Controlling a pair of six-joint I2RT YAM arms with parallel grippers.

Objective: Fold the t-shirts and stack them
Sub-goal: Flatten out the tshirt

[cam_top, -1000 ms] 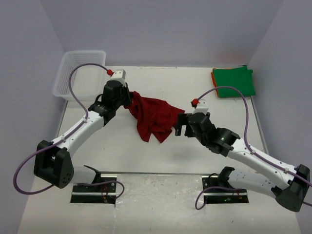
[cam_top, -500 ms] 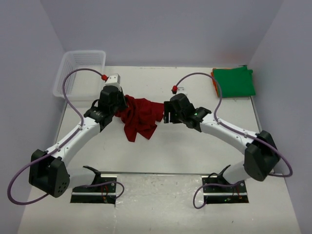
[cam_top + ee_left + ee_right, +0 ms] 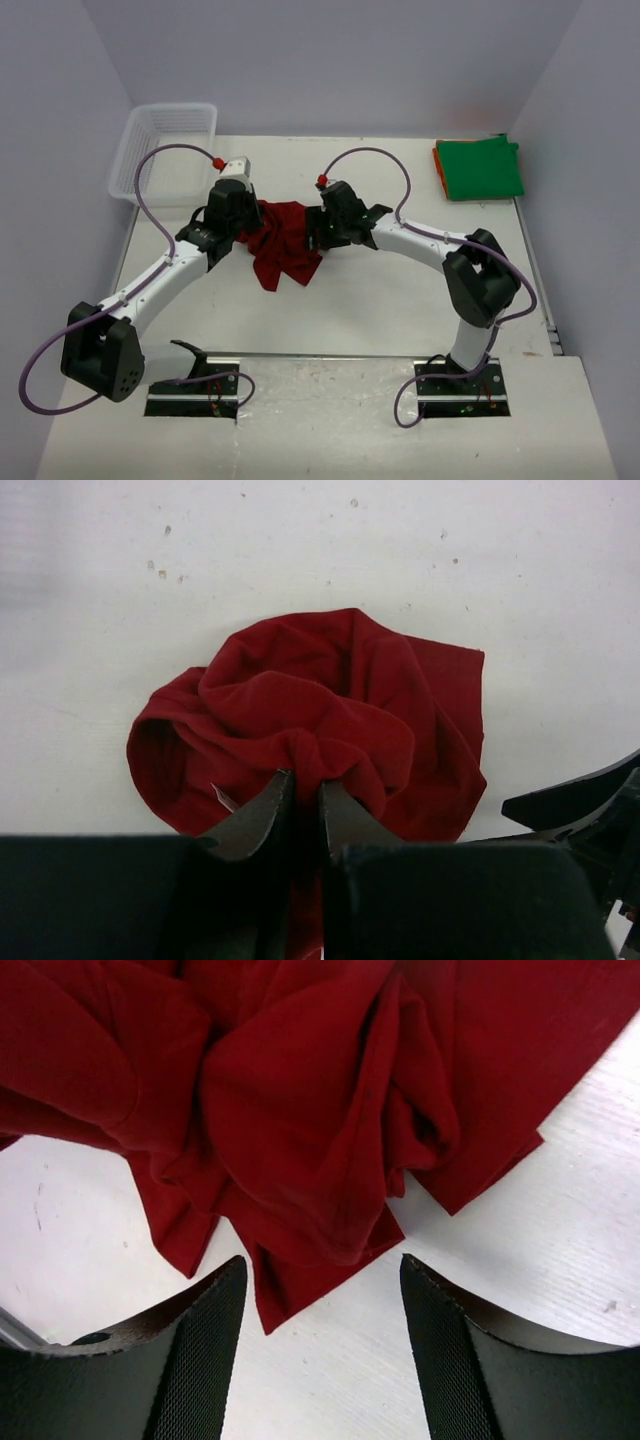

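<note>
The dark red t-shirt (image 3: 285,245) lies crumpled in a heap at the table's middle left. My left gripper (image 3: 257,215) is at its left edge. In the left wrist view my left gripper (image 3: 305,780) is shut on a pinched fold of the red t-shirt (image 3: 330,690). My right gripper (image 3: 318,228) is at the heap's right edge. In the right wrist view it (image 3: 322,1265) stands open just above the table, with a corner of the red cloth (image 3: 300,1110) reaching between its fingertips. A folded green t-shirt (image 3: 480,168) rests on an orange one (image 3: 438,158) at the back right.
A white mesh basket (image 3: 165,150) stands at the back left corner. The right arm's elbow (image 3: 482,275) is bent over the table's right half. Purple cables loop above both wrists. Walls close the table at the back and sides.
The right arm has swung left across the table to the red t-shirt's right edge, its jaws narrowing. The shirt has bunched into a smaller heap. The left gripper has barely shifted.
</note>
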